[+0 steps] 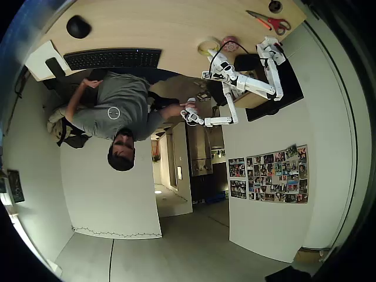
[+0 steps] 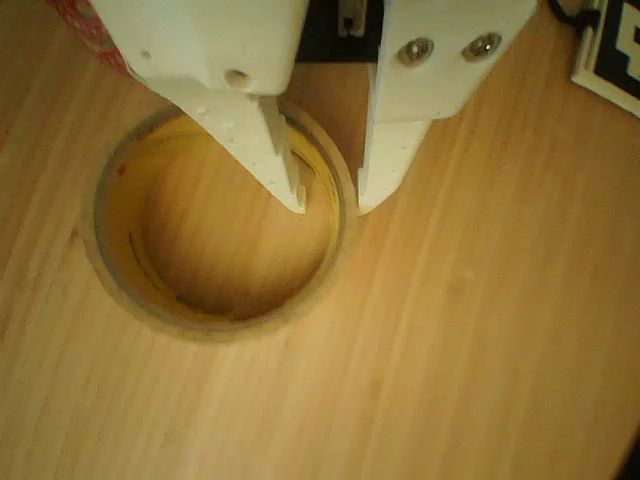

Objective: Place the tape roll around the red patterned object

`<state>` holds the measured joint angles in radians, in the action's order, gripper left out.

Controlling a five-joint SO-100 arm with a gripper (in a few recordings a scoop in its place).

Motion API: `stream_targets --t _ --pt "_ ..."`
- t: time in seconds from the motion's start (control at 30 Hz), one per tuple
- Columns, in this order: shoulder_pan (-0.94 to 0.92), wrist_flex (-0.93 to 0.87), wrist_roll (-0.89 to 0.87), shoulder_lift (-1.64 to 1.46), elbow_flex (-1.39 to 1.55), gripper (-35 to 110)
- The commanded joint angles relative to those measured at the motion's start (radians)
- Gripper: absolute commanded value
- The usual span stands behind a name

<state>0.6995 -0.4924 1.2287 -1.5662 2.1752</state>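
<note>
The tape roll [image 2: 215,305] is a pale-yellow ring lying flat on the wooden table [image 2: 480,330]. In the wrist view my white gripper [image 2: 332,205] hangs over its right wall, one finger [image 2: 270,140] inside the ring and the other [image 2: 390,150] outside. The jaws are open, with a gap wider than the wall between them. The red patterned object [image 2: 88,28] peeks in at the top left corner, just beyond the ring. In the overhead view the tape roll [image 1: 207,45] lies beside the red object [image 1: 230,44], with my gripper [image 1: 211,69] by the ring.
Red-handled scissors [image 1: 271,23] lie at the table's far right in the overhead view. A keyboard [image 1: 111,58] and a mouse [image 1: 77,26] are on the left. A person [image 1: 114,111] sits at the table edge. A black-and-white marker tag [image 2: 612,55] lies at the wrist view's top right.
</note>
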Motion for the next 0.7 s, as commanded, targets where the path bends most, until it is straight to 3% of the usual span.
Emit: stream_targets --t 0.0,0.33,0.67 --pt "0.018 0.032 -0.011 0.003 0.023 3" --pt "-0.003 -0.066 0.026 -0.104 -0.031 0" --pt "-0.057 -0.508 0.132 -0.295 -0.330 0"
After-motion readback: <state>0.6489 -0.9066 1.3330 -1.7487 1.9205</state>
